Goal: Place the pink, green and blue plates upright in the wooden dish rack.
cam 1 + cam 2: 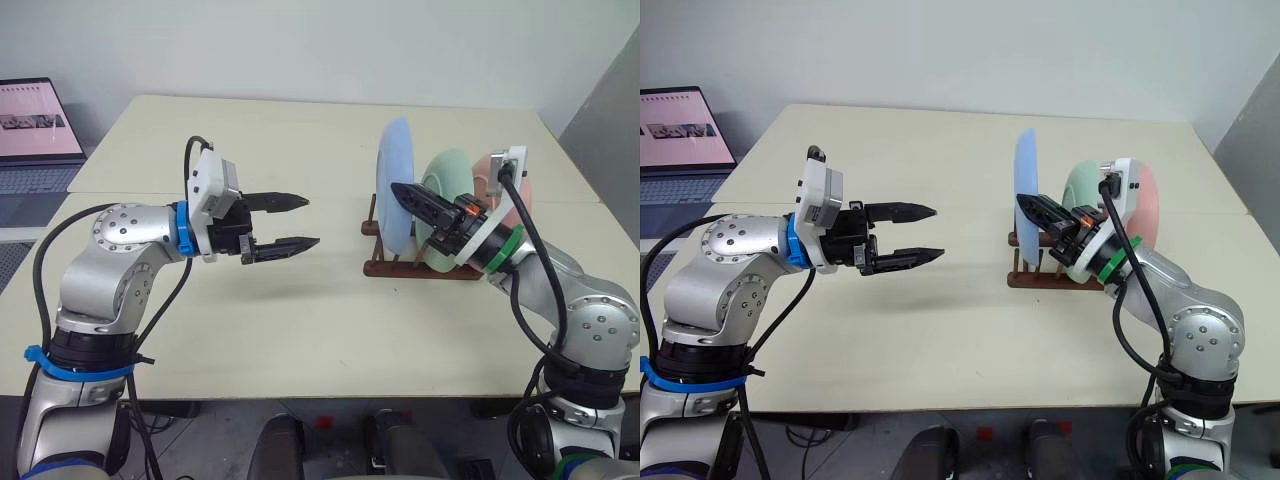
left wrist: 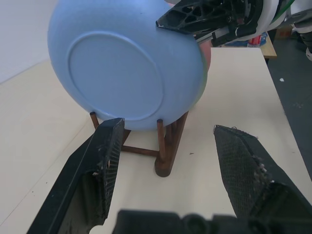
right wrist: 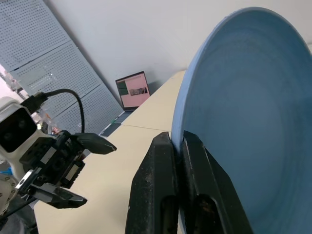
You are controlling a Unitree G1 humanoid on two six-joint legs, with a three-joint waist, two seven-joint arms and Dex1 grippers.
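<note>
The green and pink plates stand on edge in the wooden dish rack (image 1: 420,262), which sits on the right half of the tabletop (image 1: 300,340), nearer its front edge than its far one. The blue plate (image 1: 396,185) is held over the slot toward the table's middle, the green plate (image 1: 450,180) fills the next, and the pink plate (image 1: 487,172) the one nearest the right edge; thin pegs on each side keep those two from tipping.

The right gripper (image 3: 178,146) has its two fingers pinched on the blue plate's rim, one on each face, so it grasps that plate, probably to lower it between the pegs until it rests safely.

The left gripper (image 1: 285,222) hangs above the table's middle, well apart from the rack, its fingers spread and empty, aimed at the plates as if standing by.

By the look of it the task is almost finished, with only the lowering of the blue plate and the letting go of the rim remaining.
</note>
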